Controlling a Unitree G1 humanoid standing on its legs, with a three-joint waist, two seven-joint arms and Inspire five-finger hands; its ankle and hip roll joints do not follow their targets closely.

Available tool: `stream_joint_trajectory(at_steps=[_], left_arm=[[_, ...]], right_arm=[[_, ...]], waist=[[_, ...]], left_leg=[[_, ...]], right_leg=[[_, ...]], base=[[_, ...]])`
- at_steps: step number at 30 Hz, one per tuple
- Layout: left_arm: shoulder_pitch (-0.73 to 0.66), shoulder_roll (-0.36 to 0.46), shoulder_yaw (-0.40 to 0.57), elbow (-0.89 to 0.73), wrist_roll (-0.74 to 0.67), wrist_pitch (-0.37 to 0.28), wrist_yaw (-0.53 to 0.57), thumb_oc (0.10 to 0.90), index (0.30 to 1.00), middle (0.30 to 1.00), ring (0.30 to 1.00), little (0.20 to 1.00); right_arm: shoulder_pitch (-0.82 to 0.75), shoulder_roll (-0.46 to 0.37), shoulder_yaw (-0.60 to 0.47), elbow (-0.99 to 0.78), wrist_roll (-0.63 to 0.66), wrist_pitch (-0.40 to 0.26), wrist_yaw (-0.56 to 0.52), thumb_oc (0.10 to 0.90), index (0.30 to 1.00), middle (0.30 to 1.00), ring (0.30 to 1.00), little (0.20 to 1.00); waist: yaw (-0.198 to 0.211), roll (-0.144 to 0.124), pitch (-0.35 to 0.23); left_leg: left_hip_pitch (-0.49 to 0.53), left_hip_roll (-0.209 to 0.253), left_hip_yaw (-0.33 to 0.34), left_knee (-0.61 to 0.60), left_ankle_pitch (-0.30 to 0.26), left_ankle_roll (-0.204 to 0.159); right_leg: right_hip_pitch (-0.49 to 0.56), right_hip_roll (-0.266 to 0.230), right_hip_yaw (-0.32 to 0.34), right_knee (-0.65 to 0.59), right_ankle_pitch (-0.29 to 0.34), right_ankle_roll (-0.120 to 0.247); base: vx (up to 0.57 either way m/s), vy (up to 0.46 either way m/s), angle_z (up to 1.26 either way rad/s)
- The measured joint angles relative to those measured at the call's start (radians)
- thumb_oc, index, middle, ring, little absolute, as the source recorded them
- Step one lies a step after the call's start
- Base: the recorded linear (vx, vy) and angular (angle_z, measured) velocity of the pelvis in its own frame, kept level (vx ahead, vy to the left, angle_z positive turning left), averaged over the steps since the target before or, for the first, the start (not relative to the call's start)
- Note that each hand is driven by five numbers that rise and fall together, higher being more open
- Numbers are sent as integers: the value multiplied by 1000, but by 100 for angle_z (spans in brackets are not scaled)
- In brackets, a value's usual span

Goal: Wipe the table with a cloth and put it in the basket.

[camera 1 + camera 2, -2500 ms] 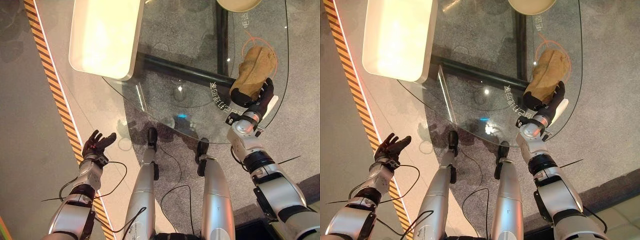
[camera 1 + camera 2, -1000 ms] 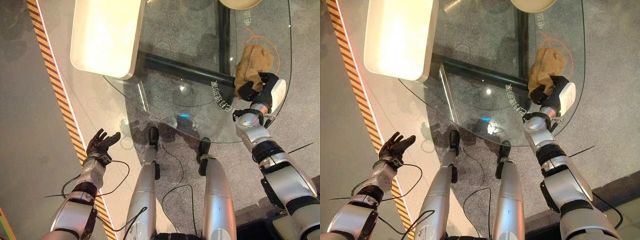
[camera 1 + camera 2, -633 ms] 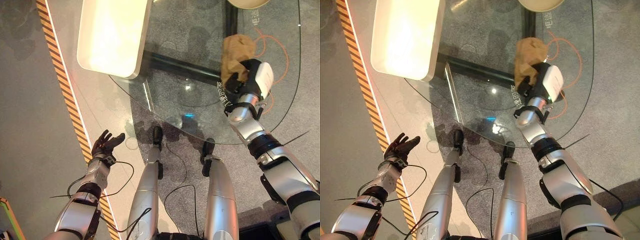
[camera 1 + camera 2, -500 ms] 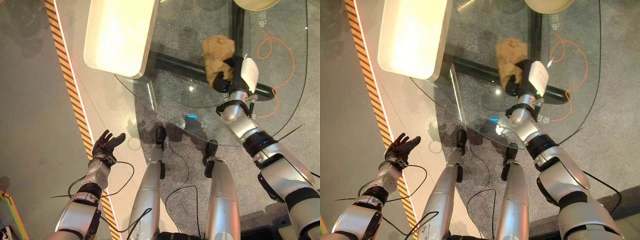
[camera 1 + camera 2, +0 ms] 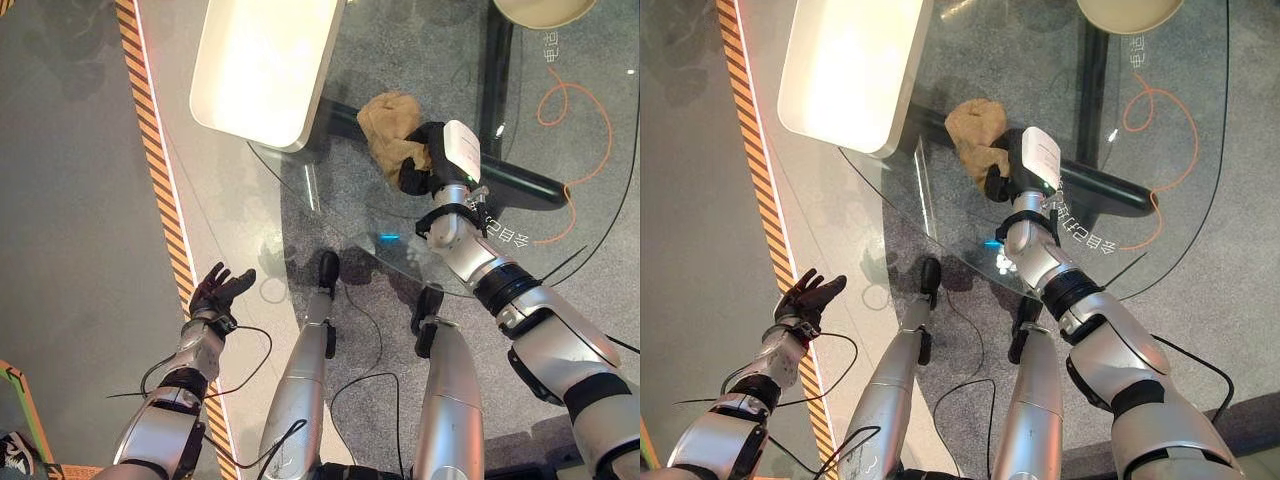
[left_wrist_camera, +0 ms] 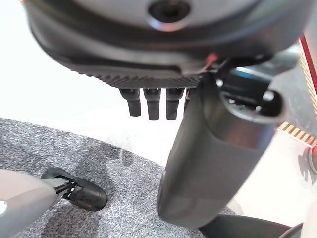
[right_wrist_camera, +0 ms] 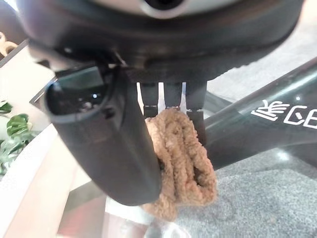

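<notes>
We look down from the robot's head onto a round glass tabletop (image 5: 340,190) that takes up the upper right of the frame. A crumpled tan cloth (image 5: 391,128) lies on the glass near the upper middle, just right of a long cream basket (image 5: 265,70) whose near end overlaps the tabletop's left edge.

Our right hand (image 5: 425,170) reaches in from the lower right and meets the cloth at its lower right side. In the right wrist view the thumb and fingers (image 7: 195,106) are curled around a thick fold of the cloth (image 7: 181,163), so we have it pinched, with most of the fabric bunched beyond the fingertips toward the basket.

We judge the cloth soft, light and limp: it will drag and bunch under a push instead of sliding as one piece, and loose ends will hang when lifted. A gathered fold near its middle looks like the best place to hold, so that less of it trails.

Our left hand (image 5: 220,287) hangs over the floor at the lower left, well apart from the tabletop, fingers spread and holding nothing.
</notes>
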Motion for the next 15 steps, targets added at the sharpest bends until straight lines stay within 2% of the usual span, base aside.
stream_joint_trajectory(at_steps=[7,15], left_arm=[[7,-2,0,-20,3,0,1,800,900,900,900,900],[6,-2,0,-26,3,1,1,800,900,900,900,900]], right_arm=[[-23,-3,71,-15,-55,-10,124,100,300,300,300,200],[-23,11,186,-45,-130,-73,276,100,300,300,300,200]], waist=[[0,0,0],[3,1,0]], left_leg=[[2,0,-3,0,1,-1],[3,1,-5,-1,-4,-4]], right_leg=[[0,-1,-3,9,-3,-3],[-1,-1,-4,12,-5,-4]], base=[[0,0,0],[0,0,0]])
